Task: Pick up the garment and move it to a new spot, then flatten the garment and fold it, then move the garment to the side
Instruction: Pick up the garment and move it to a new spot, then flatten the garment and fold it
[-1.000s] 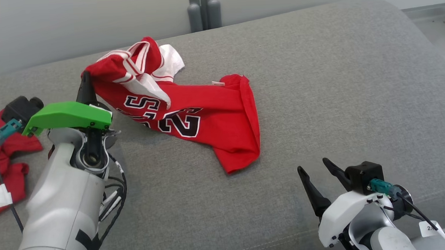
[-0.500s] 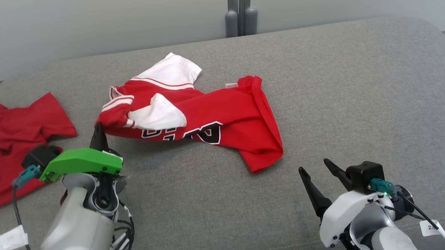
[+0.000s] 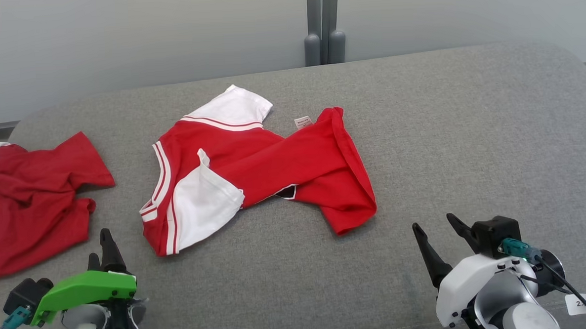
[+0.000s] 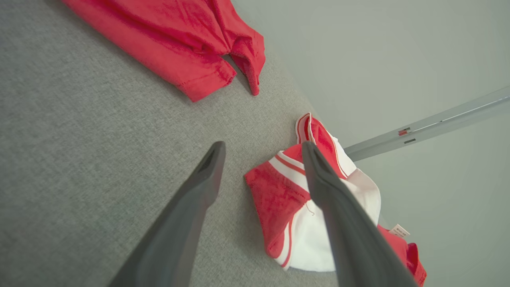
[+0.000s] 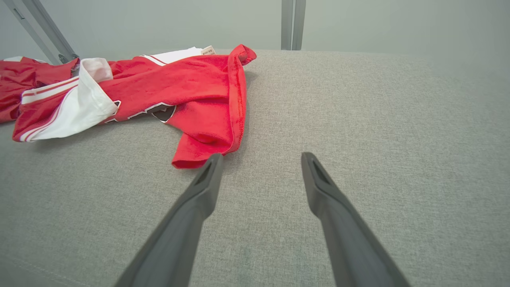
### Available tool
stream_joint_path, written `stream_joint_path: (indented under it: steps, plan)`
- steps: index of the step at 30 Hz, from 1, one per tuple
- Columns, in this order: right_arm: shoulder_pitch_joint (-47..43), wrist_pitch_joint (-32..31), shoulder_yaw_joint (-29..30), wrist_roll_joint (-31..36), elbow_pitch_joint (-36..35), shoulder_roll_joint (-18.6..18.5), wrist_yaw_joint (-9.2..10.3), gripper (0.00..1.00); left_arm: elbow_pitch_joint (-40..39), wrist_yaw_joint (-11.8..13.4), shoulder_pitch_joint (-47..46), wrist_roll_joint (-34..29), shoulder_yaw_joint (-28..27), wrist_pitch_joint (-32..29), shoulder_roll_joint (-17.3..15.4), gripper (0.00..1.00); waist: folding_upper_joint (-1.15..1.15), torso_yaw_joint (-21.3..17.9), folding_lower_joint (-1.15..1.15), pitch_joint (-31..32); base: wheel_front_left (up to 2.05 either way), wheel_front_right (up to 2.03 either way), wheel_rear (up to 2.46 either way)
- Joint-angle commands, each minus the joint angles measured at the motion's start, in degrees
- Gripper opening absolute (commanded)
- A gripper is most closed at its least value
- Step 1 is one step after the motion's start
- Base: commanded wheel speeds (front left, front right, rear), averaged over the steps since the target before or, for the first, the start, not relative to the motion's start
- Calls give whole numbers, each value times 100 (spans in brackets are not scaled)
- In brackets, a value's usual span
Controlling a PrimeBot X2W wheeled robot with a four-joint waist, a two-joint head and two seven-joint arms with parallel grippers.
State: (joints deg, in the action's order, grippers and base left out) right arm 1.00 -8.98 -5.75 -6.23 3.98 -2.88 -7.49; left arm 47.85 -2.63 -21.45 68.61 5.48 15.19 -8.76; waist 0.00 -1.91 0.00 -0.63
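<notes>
Garment lies crumpled on the cushion, untouched; left end effector and right end effector both gape wide, empty.

- The left gripper rises from the bottom edge, its two dark fingers spread wide apart.
- Between the fingers show grey cushion and the near edge of a red shirt.
- The shirt lies crumpled on the cushion, with a white sleeve trimmed in red and white stripes.
- One finger crosses in front of the shirt; whether it touches the cloth cannot be told.
- A small white label sticks out near the shirt's far end.
- A second red cloth lies rumpled at the top, well apart from the shirt.
- Beyond the cushion is a pale wall crossed by a grey bar.
</notes>
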Motion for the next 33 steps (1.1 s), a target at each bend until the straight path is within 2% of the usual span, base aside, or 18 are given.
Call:
stream_joint_path:
  steps: [1,7,11,17,24,28,33]
  plan:
    - [-15,6,28,104,-30,-3,0,100,-214,-38,193,-194,-96,-5,47,100,0,66,0,71,0,0,0]
    - [231,-133,31,279,59,-9,0,100,-1741,-6,1088,-1197,-544,-5,354,100,0,249,0,175,0,0,0]
    - [470,-329,139,374,331,-8,0,100,-2935,307,1672,-2307,-669,-5,514,100,0,396,0,206,0,0,0]
    - [959,-694,237,499,970,-7,0,100,-4115,663,2308,-3705,-297,-5,558,100,0,603,0,222,0,0,0]
    - [1739,-1183,181,681,1907,-8,1,100,-4457,949,2761,-4986,371,-17,441,100,0,841,0,194,0,0,0]
    - [2152,-1395,275,962,2347,-8,1,100,-4494,983,2819,-5322,647,-48,334,100,0,1013,0,119,0,0,0]
    - [2506,-1522,355,1268,2721,-10,1,100,-4436,885,2717,-5473,840,-49,269,100,0,1201,0,6,0,0,0]
